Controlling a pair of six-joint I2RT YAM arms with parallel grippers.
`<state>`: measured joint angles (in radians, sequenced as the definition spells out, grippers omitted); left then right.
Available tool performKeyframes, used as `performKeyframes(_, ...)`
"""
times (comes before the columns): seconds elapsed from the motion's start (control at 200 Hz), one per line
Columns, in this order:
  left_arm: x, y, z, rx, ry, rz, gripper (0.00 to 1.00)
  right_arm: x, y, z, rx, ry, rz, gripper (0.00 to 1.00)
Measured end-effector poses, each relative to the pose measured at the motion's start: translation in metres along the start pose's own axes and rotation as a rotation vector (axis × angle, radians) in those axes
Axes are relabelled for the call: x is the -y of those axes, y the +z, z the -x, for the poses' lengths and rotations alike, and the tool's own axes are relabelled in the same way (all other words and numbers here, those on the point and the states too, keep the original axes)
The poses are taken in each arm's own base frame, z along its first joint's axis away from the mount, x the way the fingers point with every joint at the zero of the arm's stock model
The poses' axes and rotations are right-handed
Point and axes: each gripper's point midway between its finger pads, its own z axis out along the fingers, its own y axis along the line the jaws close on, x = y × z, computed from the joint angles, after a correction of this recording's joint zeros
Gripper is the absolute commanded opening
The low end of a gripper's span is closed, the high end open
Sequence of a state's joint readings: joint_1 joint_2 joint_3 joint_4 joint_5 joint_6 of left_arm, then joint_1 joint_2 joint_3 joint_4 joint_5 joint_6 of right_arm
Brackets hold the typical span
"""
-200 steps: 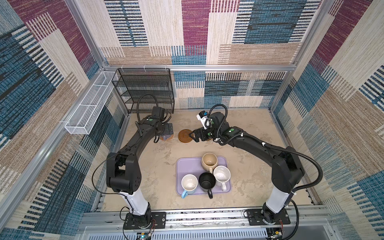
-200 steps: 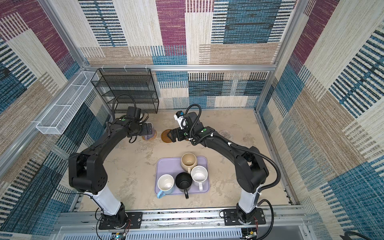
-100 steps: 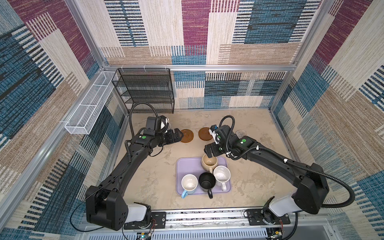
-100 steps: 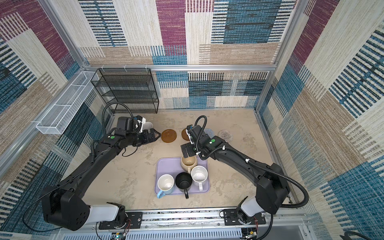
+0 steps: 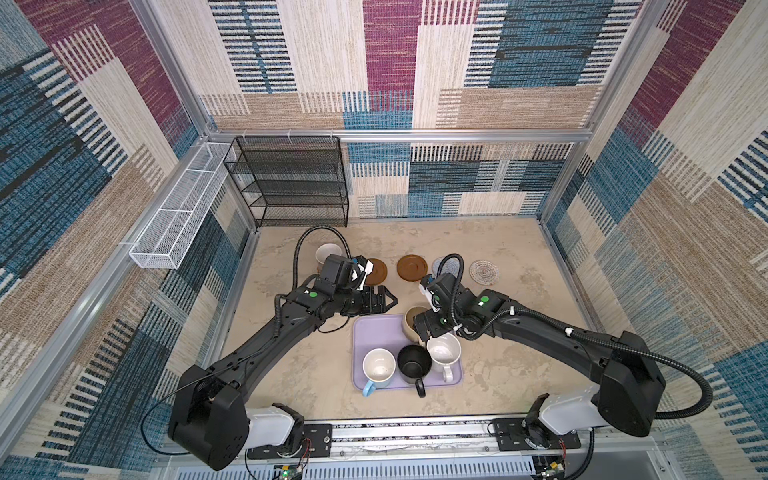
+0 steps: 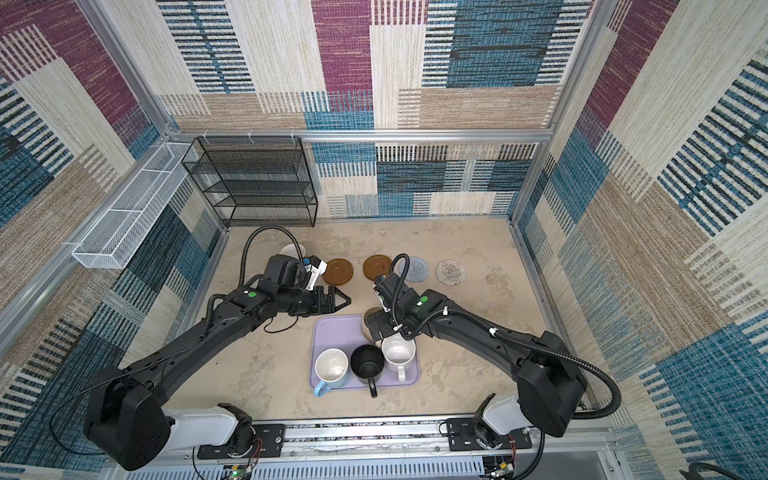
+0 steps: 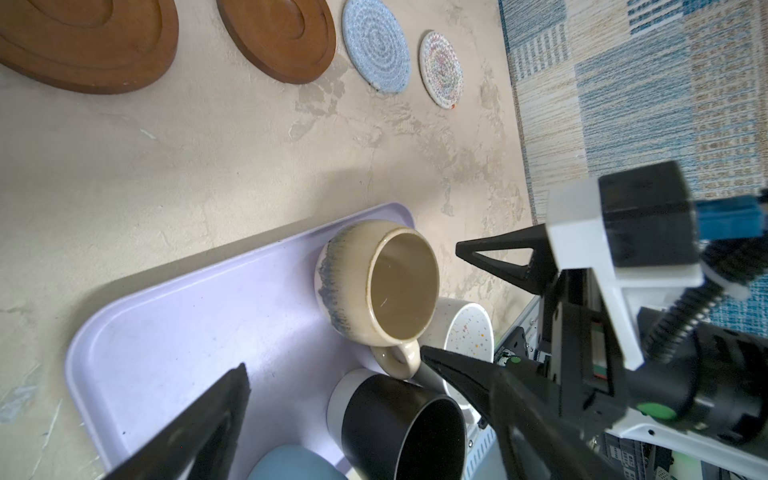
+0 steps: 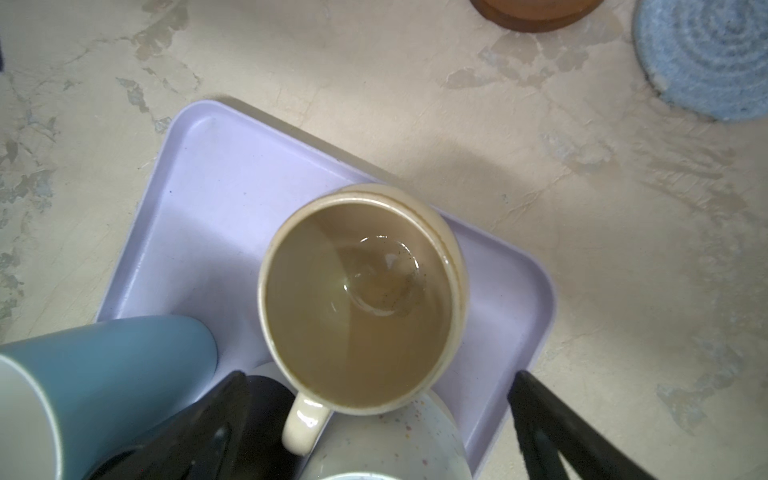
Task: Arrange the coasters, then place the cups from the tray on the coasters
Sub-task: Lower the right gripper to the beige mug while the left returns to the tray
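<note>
Nearest, a light blue mug, a black mug and a speckled white mug front the flat lavender tray; behind them the right gripper hangs wide open and empty over the rounded beige mug. Beyond, the left gripper gapes empty above the table, short of two brown wooden coasters and two pale woven coasters.

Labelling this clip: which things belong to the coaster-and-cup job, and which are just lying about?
Job: brown coasters, grey-blue coaster, whitish coaster, tray, beige mug, blue mug, black mug, speckled mug, far-left mug.
Lying about: black wire shelf, white mesh basket.
</note>
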<state>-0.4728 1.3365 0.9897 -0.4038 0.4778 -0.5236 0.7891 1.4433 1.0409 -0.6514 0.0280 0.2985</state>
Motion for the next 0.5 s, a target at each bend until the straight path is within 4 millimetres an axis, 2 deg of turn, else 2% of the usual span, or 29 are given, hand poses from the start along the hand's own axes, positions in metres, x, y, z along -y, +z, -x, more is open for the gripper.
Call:
performKeyframes(0.185, -0.002, 0.010, -0.004, -0.020, -0.002, 0.002, 0.92, -0.001, 0.010, -0.009, -0.023, -0.003, -0.002, 1.00)
performKeyframes(0.496, -0.008, 0.024, -0.011, -0.048, -0.007, 0.008, 0.92, -0.002, 0.023, -0.013, -0.023, -0.006, 0.003, 0.99)
